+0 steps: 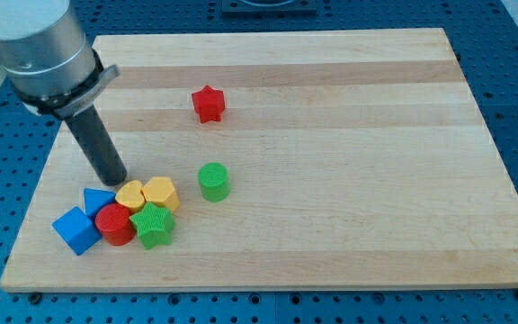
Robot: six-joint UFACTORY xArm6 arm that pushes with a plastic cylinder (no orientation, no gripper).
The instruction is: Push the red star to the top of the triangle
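Note:
The red star (209, 103) lies alone on the wooden board (331, 135), up and left of the middle. The blue triangle (98, 199) sits in a cluster at the view's lower left, partly behind a red cylinder (114, 224). My tip (115, 181) rests on the board just above the triangle and left of a yellow heart-like block (131, 193). The tip is far down and left of the red star.
The cluster also holds a blue cube (75, 229), a yellow hexagon (161, 193) and a green star (154, 225). A green cylinder (213, 181) stands a little right of the cluster. The board's left edge runs close to the cluster.

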